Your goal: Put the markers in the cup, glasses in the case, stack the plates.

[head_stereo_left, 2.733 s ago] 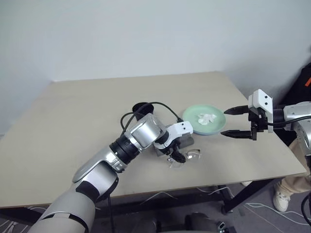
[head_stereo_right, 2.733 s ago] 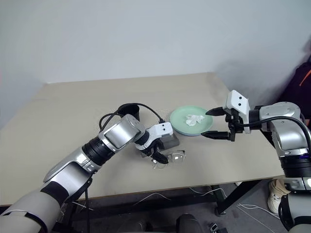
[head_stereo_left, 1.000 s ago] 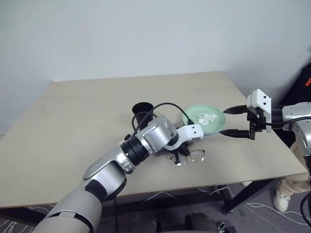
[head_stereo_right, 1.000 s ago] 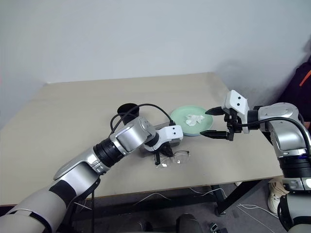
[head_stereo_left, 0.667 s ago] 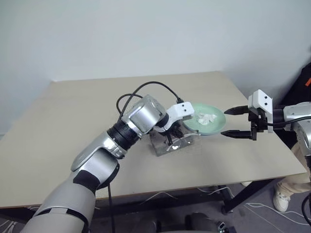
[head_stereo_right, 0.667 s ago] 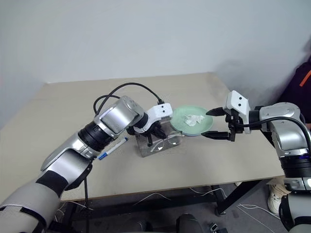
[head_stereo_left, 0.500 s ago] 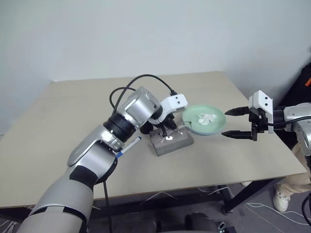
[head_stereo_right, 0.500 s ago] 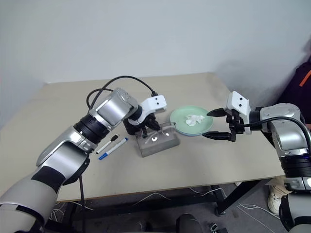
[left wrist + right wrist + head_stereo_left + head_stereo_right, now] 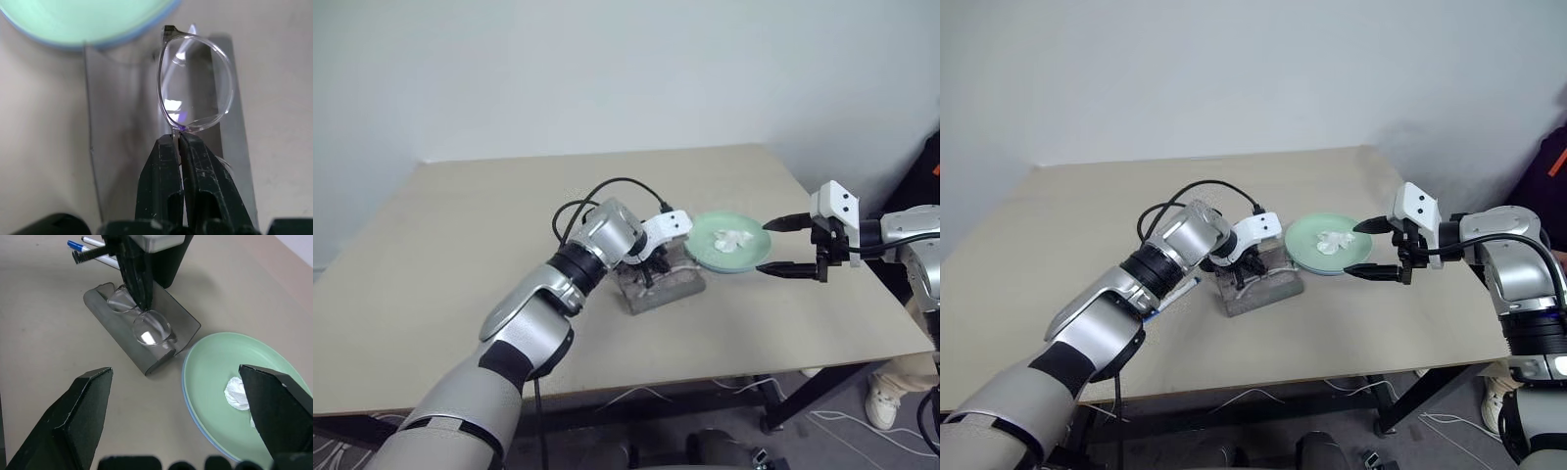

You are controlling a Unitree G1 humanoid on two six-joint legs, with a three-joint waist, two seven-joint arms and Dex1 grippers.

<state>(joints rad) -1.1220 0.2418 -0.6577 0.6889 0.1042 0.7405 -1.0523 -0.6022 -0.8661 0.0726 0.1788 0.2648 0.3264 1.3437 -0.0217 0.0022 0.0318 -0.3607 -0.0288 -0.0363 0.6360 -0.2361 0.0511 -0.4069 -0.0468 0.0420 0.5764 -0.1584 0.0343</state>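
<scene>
1. My left gripper (image 9: 180, 142) pinches the bridge of the clear-framed glasses (image 9: 194, 83), its fingers (image 9: 164, 161) closed tight on the frame, and holds them over the open grey case (image 9: 146, 335).
2. In the right wrist view, the lenses sit inside the case's trough; I cannot tell whether they rest fully on the lining or hang just above it.
3. My right gripper (image 9: 781, 246) hangs beside the plates with its fingers spread wide and nothing between them.
4. The mint green plate (image 9: 230, 367) sits on the light blue plate (image 9: 190, 407), whose rim peeks out underneath; the stacking looks done. A crumpled white tissue (image 9: 238, 393) lies on the green plate.
5. The two markers (image 9: 90, 246), one black-capped and one blue-capped, lie side by side on the counter (image 9: 460, 245) just beyond the case, not in any cup. I cannot make out the black cup behind my left arm.
6. My tally: plates stacked, glasses nearly placed but not released and the case lid open, markers untouched.
</scene>
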